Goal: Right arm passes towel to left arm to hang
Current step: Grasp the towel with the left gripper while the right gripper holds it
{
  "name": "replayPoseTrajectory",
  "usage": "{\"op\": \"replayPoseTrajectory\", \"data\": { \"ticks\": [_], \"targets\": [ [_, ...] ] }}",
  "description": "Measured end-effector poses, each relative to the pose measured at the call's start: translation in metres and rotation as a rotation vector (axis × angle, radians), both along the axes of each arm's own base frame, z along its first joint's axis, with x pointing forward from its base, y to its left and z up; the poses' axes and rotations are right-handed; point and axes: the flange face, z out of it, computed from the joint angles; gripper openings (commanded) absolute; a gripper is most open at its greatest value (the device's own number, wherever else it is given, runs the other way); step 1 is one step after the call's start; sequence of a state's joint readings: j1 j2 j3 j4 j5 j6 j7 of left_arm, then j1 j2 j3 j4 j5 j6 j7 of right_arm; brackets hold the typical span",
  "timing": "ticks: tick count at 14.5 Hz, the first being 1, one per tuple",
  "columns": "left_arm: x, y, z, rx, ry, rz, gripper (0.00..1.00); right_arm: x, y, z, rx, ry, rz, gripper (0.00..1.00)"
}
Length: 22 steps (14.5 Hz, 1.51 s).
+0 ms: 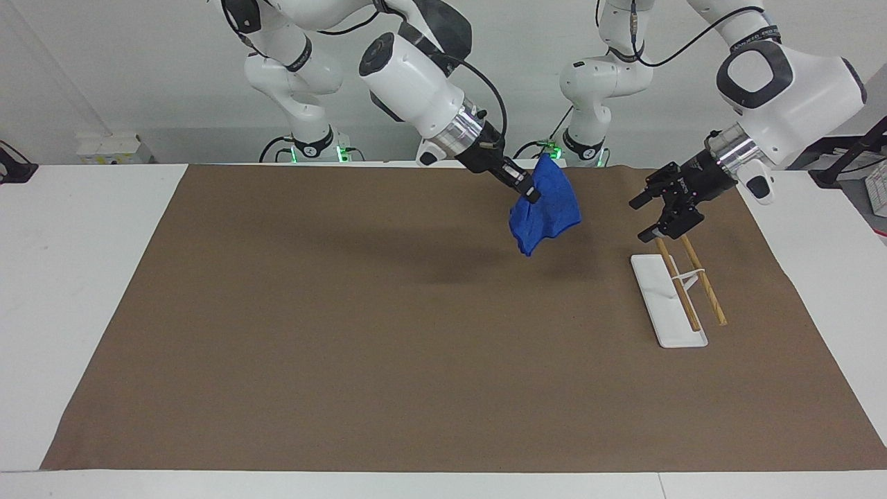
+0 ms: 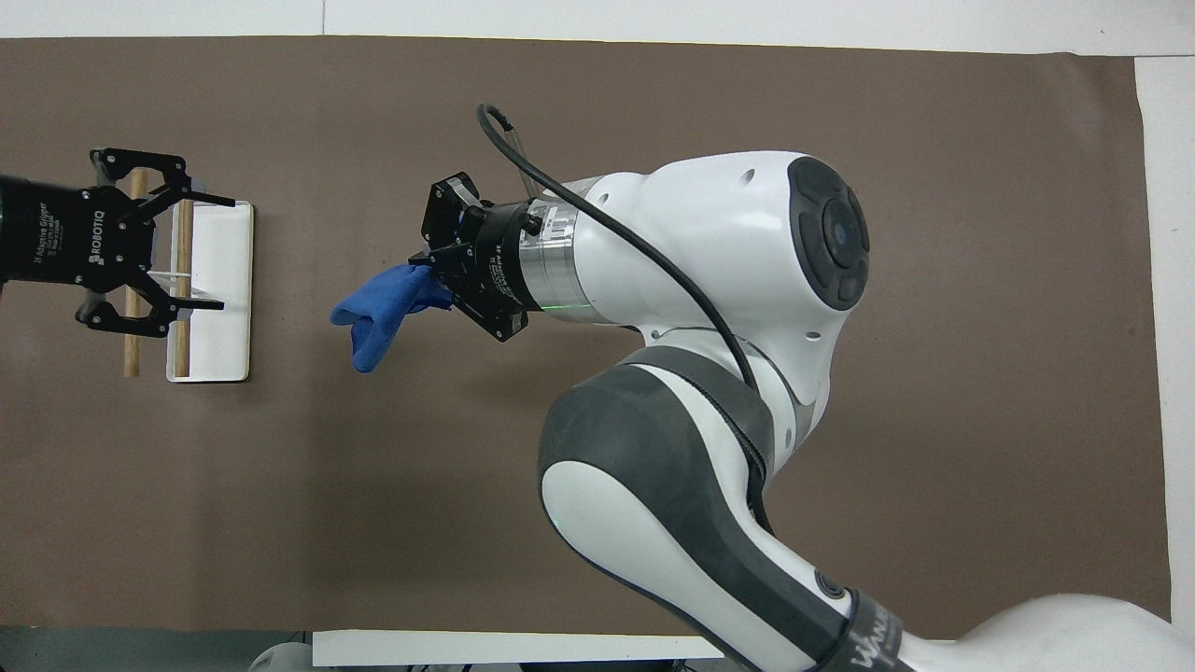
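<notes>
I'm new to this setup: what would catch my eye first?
The bright blue towel, hanging in the air from the shut right gripper over the brown mat. Then the left gripper, fingers spread wide, over the wooden-barred rack toward the left arm's end of the table.
</notes>
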<state>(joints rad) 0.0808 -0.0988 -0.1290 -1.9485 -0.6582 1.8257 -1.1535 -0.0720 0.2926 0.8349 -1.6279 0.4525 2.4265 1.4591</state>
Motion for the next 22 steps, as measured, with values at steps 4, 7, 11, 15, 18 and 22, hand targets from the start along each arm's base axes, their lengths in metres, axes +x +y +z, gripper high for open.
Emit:
{"op": "replayPoseTrajectory", "data": {
  "ticks": [4, 7, 11, 15, 18, 22],
  "targets": [
    [-0.016, -0.023, -0.004, -0.005, 0.052, 0.051, 1.00, -0.006, 0.016, 0.010, 0.083, -0.012, -0.058, 0.00],
    [-0.026, -0.040, -0.008, 0.000, 0.090, 0.054, 1.00, -0.008, 0.021, 0.009, 0.099, -0.001, -0.064, 0.00],
    [-0.032, -0.055, -0.007, 0.002, 0.096, 0.038, 0.75, -0.007, 0.021, 0.008, 0.101, 0.001, -0.064, 0.00],
    [-0.028, -0.053, -0.005, 0.003, 0.071, 0.060, 0.20, -0.007, 0.021, 0.009, 0.101, 0.001, -0.065, 0.00],
    [-0.028, -0.054, -0.005, 0.003, 0.068, 0.061, 0.00, -0.007, 0.021, 0.009, 0.101, 0.001, -0.065, 0.00],
    [-0.030, -0.060, -0.005, 0.004, 0.068, 0.048, 0.00, -0.007, 0.021, 0.009, 0.101, 0.001, -0.065, 0.00]
  ]
}}
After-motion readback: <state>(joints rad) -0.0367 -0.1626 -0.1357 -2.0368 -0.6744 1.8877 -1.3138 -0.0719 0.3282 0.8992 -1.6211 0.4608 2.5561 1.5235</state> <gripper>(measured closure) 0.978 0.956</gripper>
